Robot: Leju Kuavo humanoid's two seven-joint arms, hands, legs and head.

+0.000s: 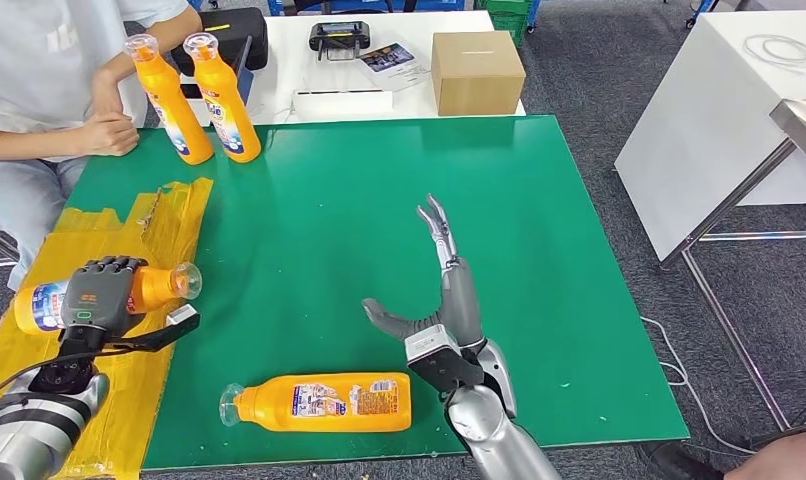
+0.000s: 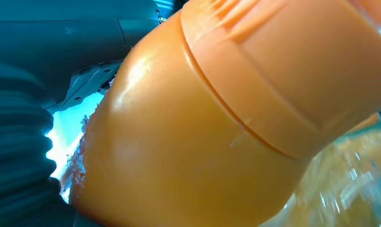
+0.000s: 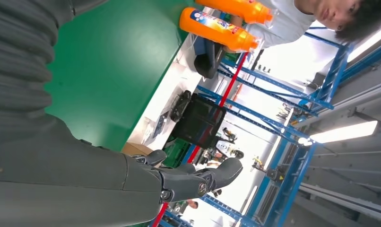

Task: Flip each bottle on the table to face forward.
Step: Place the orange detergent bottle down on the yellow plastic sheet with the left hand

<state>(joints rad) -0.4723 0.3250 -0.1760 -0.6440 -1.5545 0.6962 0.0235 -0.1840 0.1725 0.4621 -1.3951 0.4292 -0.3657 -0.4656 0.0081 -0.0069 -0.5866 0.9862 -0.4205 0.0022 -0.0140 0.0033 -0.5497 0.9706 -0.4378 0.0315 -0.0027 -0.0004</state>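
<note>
Gripping an orange bottle (image 1: 129,293) around its body, the left hand (image 1: 99,290) holds it on its side above the yellow plastic sheet (image 1: 169,215) at the near left of the green counter (image 1: 379,200), the clear cap pointing toward the counter's middle. Another bottle (image 1: 324,402) lies flat near the front edge, label up, cap to the left. Just beside it the right hand (image 1: 434,300) is raised with fingers (image 1: 437,225) spread apart, holding nothing. Two more bottles (image 1: 199,95) stand upright together at the far left corner, near a seated person's folded hands (image 1: 107,128). A cardboard box (image 1: 476,72) sits on the white table beyond.
</note>
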